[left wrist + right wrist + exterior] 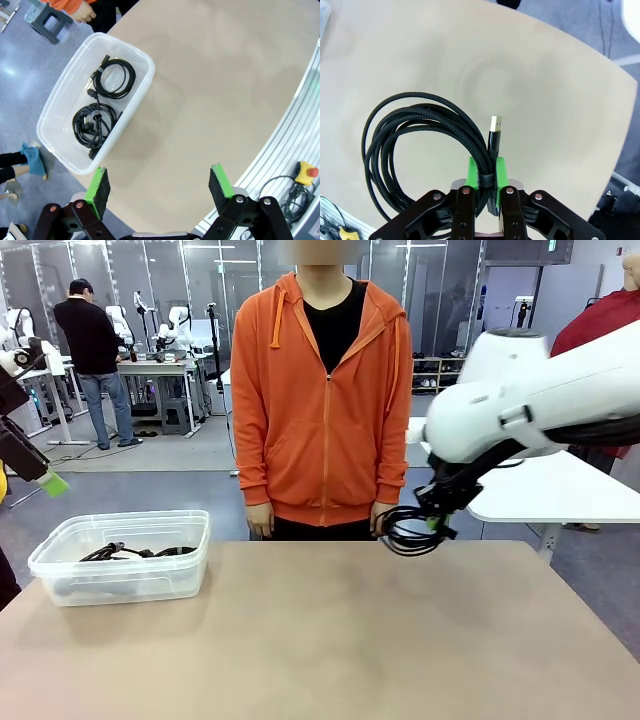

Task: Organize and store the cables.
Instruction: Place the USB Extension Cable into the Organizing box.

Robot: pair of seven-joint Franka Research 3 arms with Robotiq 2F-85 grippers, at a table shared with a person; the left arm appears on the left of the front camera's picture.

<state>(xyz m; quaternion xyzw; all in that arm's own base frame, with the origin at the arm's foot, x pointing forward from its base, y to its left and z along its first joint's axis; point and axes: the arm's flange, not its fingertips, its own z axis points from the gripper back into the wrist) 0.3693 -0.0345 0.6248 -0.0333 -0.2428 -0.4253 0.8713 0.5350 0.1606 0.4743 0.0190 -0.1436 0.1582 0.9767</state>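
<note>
Bin (150, 575) is sitting far left across the bench (330, 640) while my right claw (432, 523) is gripping a coiled cable (415, 150); left claw (159, 187) is gaping empty.

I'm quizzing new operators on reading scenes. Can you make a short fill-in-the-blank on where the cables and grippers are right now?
1. The clear plastic bin holds ____ coiled cables.
2. The right gripper has its jaws shut on a coiled ____.
3. The left gripper has its jaws ____, holding nothing.
4. The held coil hangs above the table's ____ edge.

Missing words: two; cable; open; far
</note>
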